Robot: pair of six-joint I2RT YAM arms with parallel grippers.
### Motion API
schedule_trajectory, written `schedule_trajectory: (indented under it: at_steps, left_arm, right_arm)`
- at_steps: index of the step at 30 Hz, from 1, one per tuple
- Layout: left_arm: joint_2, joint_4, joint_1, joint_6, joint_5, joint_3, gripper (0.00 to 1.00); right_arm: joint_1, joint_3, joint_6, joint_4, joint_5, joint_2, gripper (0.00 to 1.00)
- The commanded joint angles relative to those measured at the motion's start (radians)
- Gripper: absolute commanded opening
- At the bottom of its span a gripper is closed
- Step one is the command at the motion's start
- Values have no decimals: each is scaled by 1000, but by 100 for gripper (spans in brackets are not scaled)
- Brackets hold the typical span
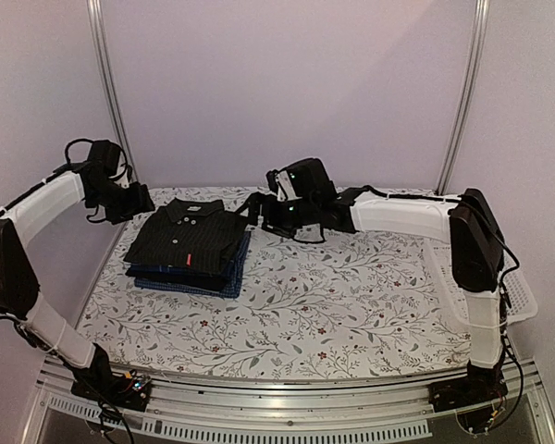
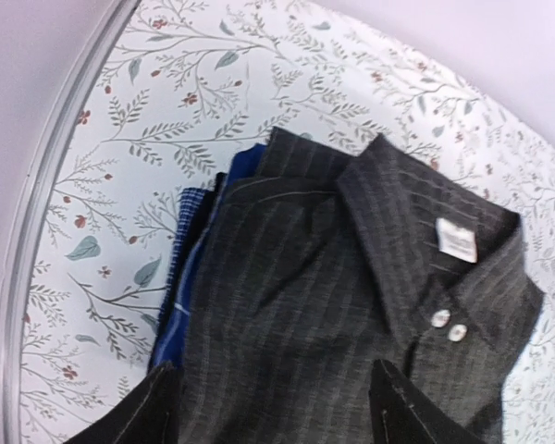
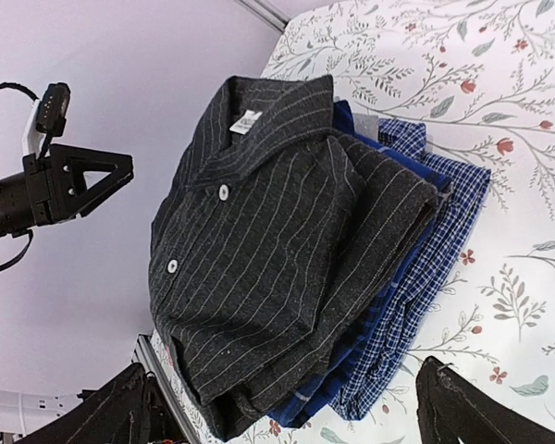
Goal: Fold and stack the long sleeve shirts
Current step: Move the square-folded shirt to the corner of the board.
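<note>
**Item 1. Stack of folded long sleeve shirts.**
- Location: on the white table covering printed with grey leaf sprigs and small red flowers (image 1: pixel 351 296), at about 10 o'clock from the table's middle in the top view.
- Top layer: black collared button-up shirt with fine pale pinstripes (image 1: pixel 187 236) (image 2: pixel 333 296) (image 3: pixel 277 231). It is folded into a rectangle, front up, with the collar toward 12 o'clock. A white label (image 2: pixel 455 242) sits inside the collar and two small pale buttons (image 2: pixel 439 319) sit just below it.
- Middle layer: solid blue cloth shirt (image 3: pixel 384 310); only its folded edge shows.
- Bottom layer: blue-and-navy plaid shirt (image 1: pixel 190 285) (image 3: pixel 444 231). It juts out past the black one along the 6 o'clock and 3 o'clock edges.

**Item 2. Left gripper (image 1: pixel 141 199) (image 2: pixel 273 393).**
- Location: at 10 o'clock of the stack, just beside the collar end.
- State: fingers parted, nothing between them. From its wrist camera the pinstriped shirt lies below the gap; the fingers do not touch the cloth.

**Item 3. Right gripper (image 1: pixel 254 208) (image 3: pixel 287 388).**
- Location: at 2 o'clock of the stack, near its edge.
- State: fingers spread very wide and holding nothing, apart from the shirts.

**Item 4. White plastic mesh basket (image 1: pixel 523 296).**
- Location: table's 3 o'clock edge, well apart from the stack and partly hidden behind the right arm.
</note>
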Motion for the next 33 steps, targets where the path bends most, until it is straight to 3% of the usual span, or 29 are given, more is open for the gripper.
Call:
schedule_trajectory:
  at_steps: [1, 9, 12, 17, 26, 33]
  left_arm:
    - [-66, -6, -154, -52, -41, 30, 74]
    - [-35, 101, -489, -188, -80, 36, 82]
    - [38, 135, -589, -211, -84, 69, 90]
    - [222, 145, -715, -223, -121, 173, 92]
    - [532, 183, -767, -216, -104, 311, 92]
    - [648, 198, -764, -211, -127, 346, 92]
  right_arm:
    - [-2, -83, -83, -35, 110, -146, 99]
    - [-13, -293, -140, -58, 268, -380, 99]
    - [-14, -371, -146, -68, 338, -477, 99]
    - [-16, -480, -140, -91, 413, -608, 99]
    - [-18, -633, -98, -115, 443, -738, 99]
    - [-18, -686, -77, -128, 446, -786, 99]
